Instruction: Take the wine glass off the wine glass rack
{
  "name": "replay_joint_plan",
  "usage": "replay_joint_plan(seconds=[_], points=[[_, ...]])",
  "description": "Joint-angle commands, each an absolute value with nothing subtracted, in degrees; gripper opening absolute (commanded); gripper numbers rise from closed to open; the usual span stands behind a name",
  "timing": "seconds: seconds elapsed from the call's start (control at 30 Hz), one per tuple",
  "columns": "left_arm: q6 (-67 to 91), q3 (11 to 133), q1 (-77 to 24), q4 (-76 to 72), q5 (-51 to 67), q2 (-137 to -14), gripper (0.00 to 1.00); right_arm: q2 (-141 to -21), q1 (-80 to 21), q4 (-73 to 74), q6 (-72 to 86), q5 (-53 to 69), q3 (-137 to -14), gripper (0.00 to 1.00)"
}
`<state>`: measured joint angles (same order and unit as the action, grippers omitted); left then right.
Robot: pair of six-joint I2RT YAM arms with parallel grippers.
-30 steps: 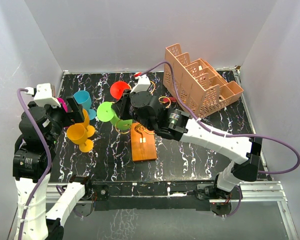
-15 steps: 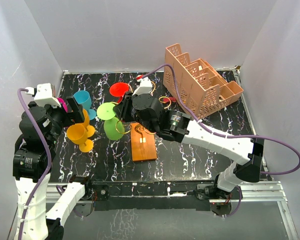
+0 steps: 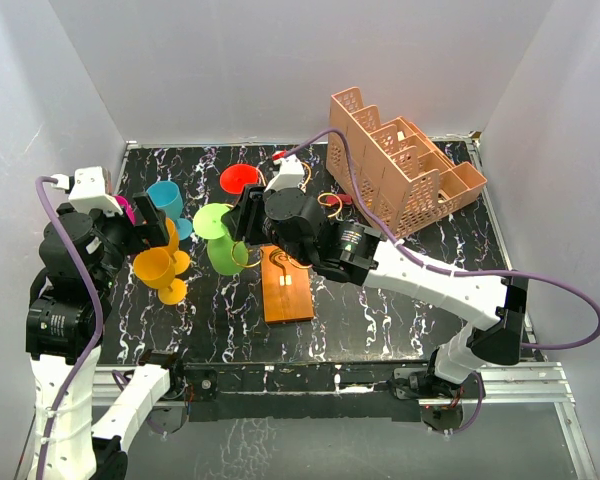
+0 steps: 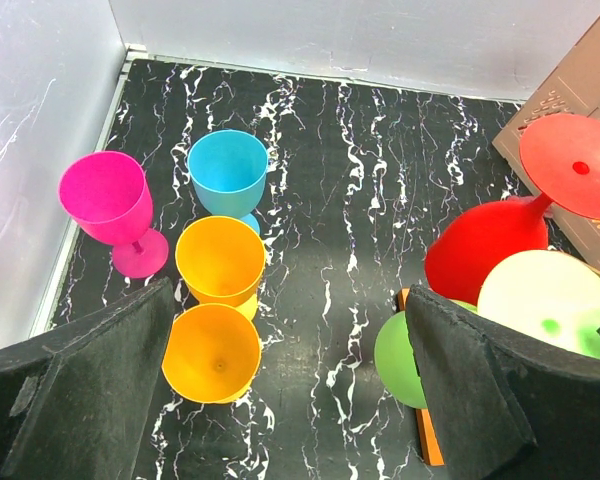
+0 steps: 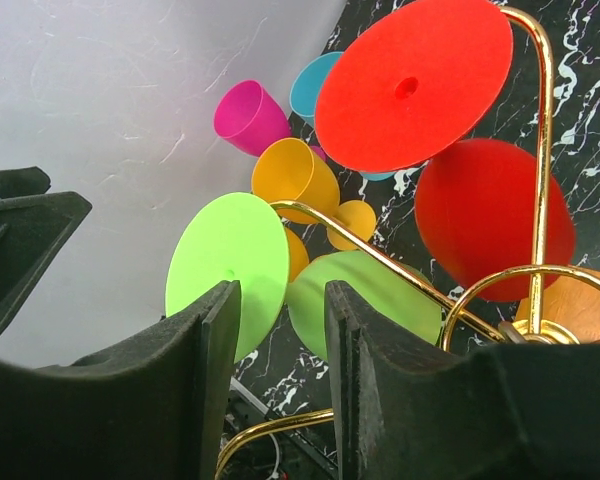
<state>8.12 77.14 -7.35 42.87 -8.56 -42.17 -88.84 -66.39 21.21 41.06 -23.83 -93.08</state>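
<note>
The wine glass rack, gold wire (image 5: 540,150) on a flat orange base (image 3: 286,292), stands mid-table. A green wine glass (image 3: 222,250) hangs from its left arm, and a red glass (image 3: 238,180) hangs behind it. My right gripper (image 3: 243,222) is at the green glass. In the right wrist view its jaws (image 5: 283,295) stand partly apart with nothing pinched. The green foot and bowl (image 5: 370,300) lie just past the tips and the stem is hidden. My left gripper (image 3: 152,228) is open and empty above the orange glasses (image 4: 215,350). The left wrist view shows its jaws (image 4: 290,292) wide apart.
Two orange glasses (image 3: 160,268), a blue one (image 3: 165,195) and a pink one (image 3: 123,208) stand at the left near the wall. A tall salmon lattice crate (image 3: 400,165) lies at the back right. The rack's orange base edge shows in the left wrist view (image 4: 425,450).
My right gripper has moved slightly down toward the green glass. The green bowl has swung left and shows more. The left arm has not moved.
</note>
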Motion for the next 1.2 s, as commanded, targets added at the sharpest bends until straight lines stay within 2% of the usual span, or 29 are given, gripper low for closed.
replay_joint_plan(seconds=[0.0, 0.57, 0.87, 1.17], points=[[8.0, 78.36, -7.65, 43.31, -8.95, -41.79, 0.97, -87.85, -66.7, 19.37, 41.35, -23.55, -94.31, 0.45], [8.35, 79.41, -7.64, 44.47, -9.56, -42.8, 0.97, -91.0, -66.65, 21.32, 38.26, -23.99, -96.8, 0.49], [8.1, 79.88, -7.64, 44.55, -9.43, -43.41, 0.97, -89.75, -66.71, 22.94, 38.36, -26.11, -96.41, 0.41], [8.33, 79.96, -7.64, 44.67, -9.3, -43.66, 0.97, -88.24, -66.7, 22.88, 38.86, -26.94, -95.29, 0.29]])
